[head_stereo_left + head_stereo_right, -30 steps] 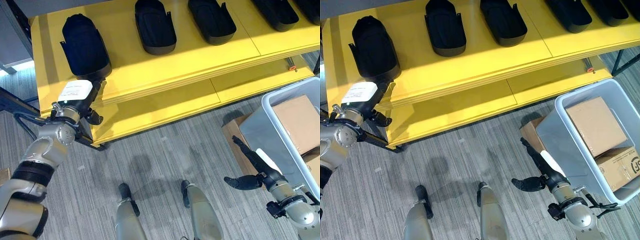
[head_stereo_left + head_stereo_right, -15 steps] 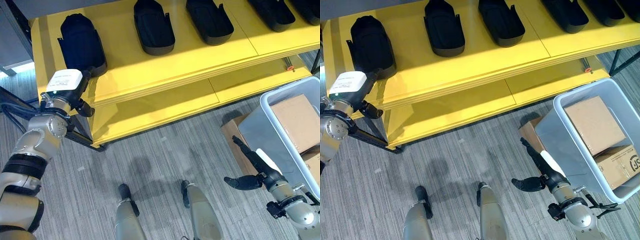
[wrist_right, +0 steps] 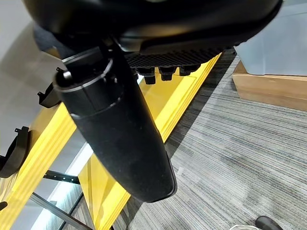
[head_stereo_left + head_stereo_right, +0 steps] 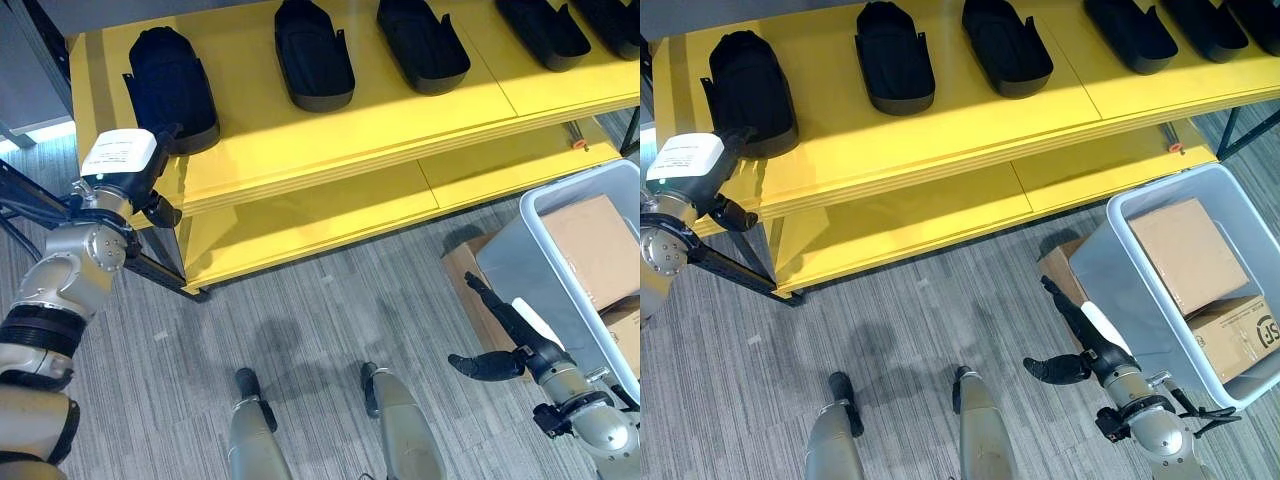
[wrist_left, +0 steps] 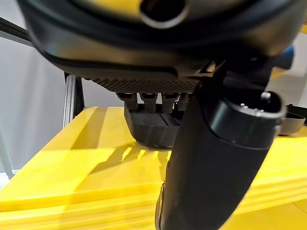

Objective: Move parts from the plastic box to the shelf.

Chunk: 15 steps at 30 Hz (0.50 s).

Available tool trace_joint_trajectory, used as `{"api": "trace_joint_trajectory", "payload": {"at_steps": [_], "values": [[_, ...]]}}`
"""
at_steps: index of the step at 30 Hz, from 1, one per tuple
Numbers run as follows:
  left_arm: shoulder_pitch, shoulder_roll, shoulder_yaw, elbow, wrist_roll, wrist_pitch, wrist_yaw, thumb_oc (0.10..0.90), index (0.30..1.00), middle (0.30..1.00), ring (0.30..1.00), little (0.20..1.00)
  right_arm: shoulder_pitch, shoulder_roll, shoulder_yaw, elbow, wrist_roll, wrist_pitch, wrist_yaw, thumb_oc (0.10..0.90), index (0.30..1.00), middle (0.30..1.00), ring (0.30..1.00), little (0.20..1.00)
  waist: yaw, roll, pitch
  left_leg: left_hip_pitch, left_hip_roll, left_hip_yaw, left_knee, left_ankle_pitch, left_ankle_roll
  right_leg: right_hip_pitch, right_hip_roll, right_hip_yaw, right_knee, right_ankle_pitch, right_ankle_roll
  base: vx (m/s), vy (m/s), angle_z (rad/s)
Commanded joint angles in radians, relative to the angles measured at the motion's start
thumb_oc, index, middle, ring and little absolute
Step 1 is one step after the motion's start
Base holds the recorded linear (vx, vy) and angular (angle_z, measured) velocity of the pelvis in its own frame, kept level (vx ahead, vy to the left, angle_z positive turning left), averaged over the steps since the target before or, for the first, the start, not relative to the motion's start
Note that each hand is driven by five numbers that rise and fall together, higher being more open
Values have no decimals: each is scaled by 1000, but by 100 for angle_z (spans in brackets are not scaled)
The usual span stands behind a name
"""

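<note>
In the left eye view I have the left robot hand (image 4: 135,180) at the front corner of the yellow shelf (image 4: 330,130), just short of the leftmost black part (image 4: 168,88), which lies on the top board with its long axis running front to back. I judge that part placed, so the next one has to come out of the plastic box (image 4: 545,275) on the floor at my right. The right robot hand (image 4: 500,345) hangs just beside the box's near wall, fingers straight and thumb spread, holding nothing. It is clearly the nearer hand; the box lies to its right and a little ahead.

In the right eye view the box shows cardboard cartons (image 4: 1190,250) inside; I cannot make out any black part among them. More parts (image 4: 895,60) sit in a row along the shelf.

In the left wrist view the left robot hand's fingers (image 5: 153,100) reach out straight, their tips close in front of the part's near end (image 5: 153,130), open and holding nothing. I cannot tell whether they touch it.

In the right wrist view the thumb (image 3: 115,129) stands clear of the fingers, with the shelf edge beyond and a corner of the box in sight.
</note>
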Motion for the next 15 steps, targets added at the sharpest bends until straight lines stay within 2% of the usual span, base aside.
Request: {"api": "trace_joint_trajectory", "payload": {"at_steps": [1, 5, 8, 15], "values": [[-121, 75, 3, -46, -6, -12, 98, 900, 1000, 1000, 1000, 1000, -27, -27, -42, -38, 26, -73, -56, 900, 1000, 1000, 1000, 1000, -25, 25, -88, 38, 27, -21, 106, -171, 15, 14, -11, 30, -185, 143, 42, 0, 0, 0], [-91, 79, 21, -84, 0, -17, 97, 900, 1000, 1000, 1000, 1000, -29, -25, -41, -38, 25, -74, -55, 900, 1000, 1000, 1000, 1000, -21, 24, -89, 43, 25, -20, 104, -172, 15, 22, -12, 31, -192, 145, 42, 0, 0, 0], [-11, 90, 85, -156, 4, -24, 91, 900, 1000, 1000, 1000, 1000, -27, -18, -52, -35, 22, -71, -55, 900, 1000, 1000, 1000, 1000, -15, 25, -87, 45, 22, -20, 100, -172, 17, 24, -13, 31, -192, 143, 42, 0, 0, 0], [266, 70, 312, -384, -22, -51, 69, 900, 1000, 1000, 1000, 1000, -34, -3, -71, -36, 15, -58, -52, 900, 1000, 1000, 1000, 1000, 4, 27, -78, 49, 21, -24, 101, -175, 20, 33, -11, 27, -195, 142, 34, 0, 0, 0]]}}
